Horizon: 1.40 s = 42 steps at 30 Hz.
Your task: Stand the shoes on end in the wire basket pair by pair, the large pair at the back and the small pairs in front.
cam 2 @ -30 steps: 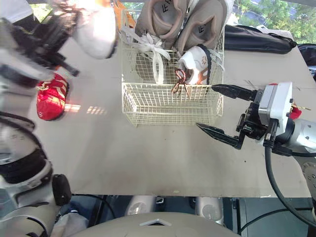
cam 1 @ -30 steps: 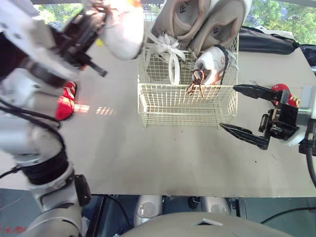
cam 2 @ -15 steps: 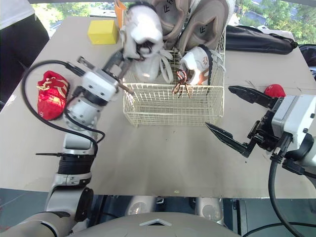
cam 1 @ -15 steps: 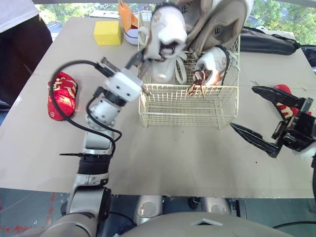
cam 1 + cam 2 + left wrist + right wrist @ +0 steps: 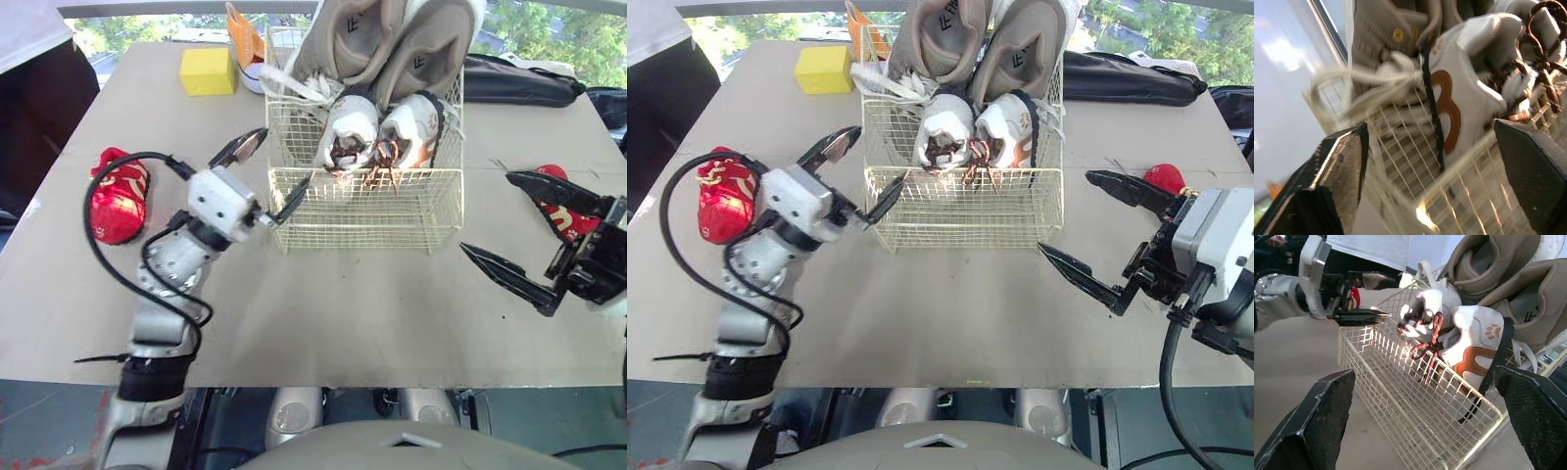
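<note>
— How much of the task may be counted as done?

— The large pair (image 5: 392, 44) is seen stood on end at the far side of the wire basket (image 5: 353, 211). One small pair, the white shoes (image 5: 407, 127) with brown trim, is stood just in front of it. The near strip of the basket is seen bare.

— And what is left to be done?

— Two red shoes are found on the table (image 5: 343, 313), well apart from each other. The left red shoe (image 5: 120, 196) lies far out to the left of the basket, and the right red shoe (image 5: 1164, 178) is partly hidden just beyond the right gripper (image 5: 486, 213). An orange thing (image 5: 243, 34) is seen past the basket's far left corner, beside a yellow block (image 5: 208, 70). About half is judged done, and the red pair is judged the likeliest to be taken next.

— How are the arms held?

— The left gripper (image 5: 284, 158) is held just beside the basket's near left corner, its fingers spread wide and nothing carried between them. Contact with the wire cannot be made out. The right gripper is held over the table to the right of the basket. Its fingers are likewise spread wide and empty, and are pointed left toward the basket.
</note>
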Tool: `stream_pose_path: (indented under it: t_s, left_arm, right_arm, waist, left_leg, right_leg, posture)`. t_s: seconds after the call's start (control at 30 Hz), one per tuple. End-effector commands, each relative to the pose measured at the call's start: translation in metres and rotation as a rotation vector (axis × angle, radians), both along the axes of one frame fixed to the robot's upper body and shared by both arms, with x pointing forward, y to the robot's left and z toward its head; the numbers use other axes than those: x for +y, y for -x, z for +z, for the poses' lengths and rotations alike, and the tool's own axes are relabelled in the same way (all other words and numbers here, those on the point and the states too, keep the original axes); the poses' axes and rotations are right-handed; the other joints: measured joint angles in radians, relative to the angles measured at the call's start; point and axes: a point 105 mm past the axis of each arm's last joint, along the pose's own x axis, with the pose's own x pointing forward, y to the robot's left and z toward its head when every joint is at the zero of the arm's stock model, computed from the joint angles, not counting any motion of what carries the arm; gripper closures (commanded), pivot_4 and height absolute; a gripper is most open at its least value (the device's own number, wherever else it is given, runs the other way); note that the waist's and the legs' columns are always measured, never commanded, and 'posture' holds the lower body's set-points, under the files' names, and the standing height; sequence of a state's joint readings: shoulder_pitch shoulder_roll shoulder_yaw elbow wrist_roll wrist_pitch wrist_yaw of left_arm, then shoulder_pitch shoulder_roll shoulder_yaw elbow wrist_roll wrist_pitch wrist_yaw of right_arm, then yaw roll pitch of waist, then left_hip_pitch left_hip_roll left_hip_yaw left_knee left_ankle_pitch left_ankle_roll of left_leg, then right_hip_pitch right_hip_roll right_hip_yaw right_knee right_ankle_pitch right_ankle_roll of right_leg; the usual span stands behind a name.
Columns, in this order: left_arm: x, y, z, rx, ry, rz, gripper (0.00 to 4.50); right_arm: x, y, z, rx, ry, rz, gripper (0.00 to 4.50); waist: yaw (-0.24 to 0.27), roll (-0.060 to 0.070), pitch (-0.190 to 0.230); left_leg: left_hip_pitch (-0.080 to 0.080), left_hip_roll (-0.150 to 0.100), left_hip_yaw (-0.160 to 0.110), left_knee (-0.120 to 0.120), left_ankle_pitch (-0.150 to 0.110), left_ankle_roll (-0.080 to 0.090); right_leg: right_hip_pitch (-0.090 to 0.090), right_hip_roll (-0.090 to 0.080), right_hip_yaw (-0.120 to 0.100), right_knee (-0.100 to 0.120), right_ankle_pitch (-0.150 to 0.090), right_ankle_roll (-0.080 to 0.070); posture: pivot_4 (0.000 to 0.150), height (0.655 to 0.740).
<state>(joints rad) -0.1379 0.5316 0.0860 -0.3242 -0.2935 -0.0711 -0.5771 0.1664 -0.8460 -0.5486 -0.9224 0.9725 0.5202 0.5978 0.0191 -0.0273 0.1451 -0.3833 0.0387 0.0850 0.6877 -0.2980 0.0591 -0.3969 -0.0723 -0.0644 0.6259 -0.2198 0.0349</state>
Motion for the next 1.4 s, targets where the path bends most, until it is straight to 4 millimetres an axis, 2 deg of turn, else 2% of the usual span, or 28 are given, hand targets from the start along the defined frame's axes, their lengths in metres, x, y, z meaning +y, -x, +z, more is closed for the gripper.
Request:
stream_pose_path:
  t_s: [0.03,0.13,0.2,0.23,0.3,0.43,0.57,0.67,0.8,0.93,1.03,1.07,1.13,1.17,1.23,1.27,1.33,1.4]
  left_arm:
    - [-0.001,0.021,0.02,0.127,0.09,-0.142,0.06]
    - [-0.015,0.044,0.023,0.391,0.123,-0.377,0.06]
    - [-0.022,0.059,0.026,0.523,0.085,-0.513,0.06]
    - [-0.026,0.068,0.03,0.563,0.058,-0.589,0.01]
    - [-0.031,0.073,0.036,0.625,0.008,-0.681,0.01]
    - [-0.058,0.064,0.046,0.586,-0.078,-0.72,0.01]
    - [-0.079,0.047,0.052,0.59,-0.077,-0.648,0.01]
    - [-0.093,0.035,0.057,0.603,-0.086,-0.685,0.01]
    - [-0.105,0.032,0.059,0.589,-0.065,-0.707,0.01]
    - [-0.109,0.031,0.055,0.569,-0.065,-0.698,0.01]
    - [-0.109,0.032,0.056,0.562,-0.05,-0.694,0.01]
    - [-0.109,0.032,0.055,0.561,-0.05,-0.692,0.0]
    - [-0.108,0.034,0.054,0.561,-0.055,-0.689,0.0]
    - [-0.108,0.034,0.053,0.56,-0.057,-0.688,0.0]
    - [-0.105,0.033,0.054,0.554,-0.052,-0.672,0.0]
    - [-0.104,0.033,0.053,0.553,-0.052,-0.666,0.0]
    - [-0.103,0.032,0.054,0.56,-0.038,-0.664,0.0]
    - [-0.103,0.032,0.055,0.578,-0.015,-0.674,0.0]
  right_arm:
    - [-0.002,-0.007,0.0,0.014,-0.007,-0.001,0.0]
    - [-0.018,-0.019,-0.005,0.13,-0.076,-0.074,0.0]
    - [-0.043,-0.033,-0.008,0.153,-0.102,-0.241,0.0]
    - [-0.05,-0.033,-0.012,0.168,-0.091,-0.275,0.0]
    - [-0.07,-0.034,-0.017,0.169,-0.101,-0.432,0.0]
    - [-0.111,-0.034,-0.022,0.137,-0.07,-0.759,0.0]
    - [-0.142,-0.044,-0.045,0.277,0.009,-0.913,0.0]
    - [-0.171,-0.068,-0.067,0.397,0.008,-1.069,0.0]
    - [-0.187,-0.087,-0.084,0.472,-0.018,-1.098,0.0]
    - [-0.21,-0.105,-0.104,0.55,-0.018,-1.17,0.0]
    - [-0.215,-0.119,-0.115,0.588,-0.033,-1.163,0.0]
    - [-0.216,-0.122,-0.119,0.6,-0.028,-1.16,0.55]
    - [-0.215,-0.125,-0.125,0.624,-0.019,-1.139,1.29]
    - [-0.214,-0.125,-0.127,0.631,-0.013,-1.128,1.85]
    - [-0.213,-0.126,-0.129,0.627,-0.005,-1.117,2.61]
    - [-0.214,-0.124,-0.128,0.619,0.01,-1.116,2.74]
    - [-0.216,-0.119,-0.119,0.567,0.065,-1.102,3.55]
    - [-0.213,-0.1,-0.091,0.407,0.263,-1.007,4.26]
  waist:
    - [-0.002,0.0,0.0]
    - [-0.001,0.0,0.001]
    - [-0.001,0.0,0.002]
    - [0.0,0.0,0.002]
    - [0.007,0.002,0.003]
    - [0.014,0.003,0.003]
    - [0.005,0.003,0.003]
    - [-0.005,0.0,0.004]
    - [-0.005,0.002,0.004]
    - [-0.006,0.002,0.004]
    - [-0.005,0.002,0.004]
    - [-0.005,0.002,0.004]
    - [-0.005,0.002,0.004]
    - [-0.005,0.002,0.004]
    - [-0.005,0.002,0.004]
    - [-0.005,0.002,0.004]
    - [-0.003,0.002,0.004]
    - [0.008,0.005,0.005]
  left_leg:
    - [0.0,0.0,0.0,0.0,0.001,-0.001]
    - [-0.001,0.0,-0.002,0.0,0.002,-0.004]
    - [-0.001,0.0,-0.002,0.0,0.002,-0.005]
    - [-0.001,0.0,-0.002,0.0,0.003,-0.005]
    - [-0.001,-0.001,-0.002,0.0,0.003,-0.005]
    - [-0.001,-0.002,0.0,-0.001,0.003,-0.005]
    - [0.001,-0.003,0.004,-0.001,0.002,-0.005]
    - [0.002,-0.002,0.005,-0.001,0.003,-0.004]
    - [0.002,-0.002,0.005,-0.003,0.003,-0.004]
    - [0.0,-0.002,0.006,-0.003,0.003,-0.004]
    - [-0.001,-0.003,0.007,-0.004,0.003,-0.004]
    - [-0.001,-0.003,0.007,-0.004,0.003,-0.004]
    - [-0.001,-0.003,0.007,-0.003,0.003,-0.004]
    - [-0.001,-0.003,0.007,-0.003,0.003,-0.004]
    - [-0.001,-0.002,0.007,-0.003,0.003,-0.004]
    - [0.0,-0.002,0.008,-0.002,0.003,-0.004]
    - [0.0,-0.002,0.009,-0.002,0.003,-0.004]
    - [-0.001,-0.002,0.007,-0.002,0.003,-0.004]
  right_leg:
    - [0.0,0.0,0.0,0.0,0.0,0.0]
    - [0.0,-0.001,0.001,-0.001,0.0,0.0]
    - [0.0,-0.002,0.001,-0.001,0.0,0.0]
    - [0.0,-0.002,0.001,-0.001,0.0,0.0]
    - [0.0,0.0,0.0,-0.001,-0.001,0.001]
    - [0.0,0.002,0.0,-0.001,-0.003,0.004]
    - [0.001,0.002,0.004,-0.001,-0.003,0.004]
    - [0.0,0.004,0.007,0.0,-0.002,0.004]
    - [-0.001,0.007,0.011,-0.001,-0.001,0.001]
    - [-0.004,0.008,0.013,-0.002,0.001,0.006]
    - [-0.005,0.008,0.013,-0.002,0.001,0.006]
    - [-0.005,0.008,0.013,-0.003,0.001,0.006]
    - [-0.005,0.008,0.013,-0.003,0.001,0.006]
    - [-0.005,0.008,0.014,-0.003,0.001,0.006]
    - [-0.004,0.008,0.014,-0.002,0.001,0.007]
    - [-0.004,0.008,0.015,-0.002,0.001,0.007]
    - [-0.004,0.008,0.015,-0.002,0.001,0.007]
    - [-0.004,0.007,0.016,-0.002,0.001,0.007]
  posture:
    - [0.15,0.74]
    - [0.15,0.74]
    - [0.15,0.74]
    - [0.15,0.74]
    - [0.15,0.74]
    - [0.15,0.74]
    - [0.15,0.74]
    - [0.15,0.74]
    - [0.15,0.74]
    - [0.15,0.74]
    - [0.15,0.74]
    - [0.15,0.74]
    - [0.15,0.74]
    - [0.15,0.74]
    - [0.15,0.74]
    - [0.15,0.74]
    - [0.15,0.74]
    - [0.15,0.74]
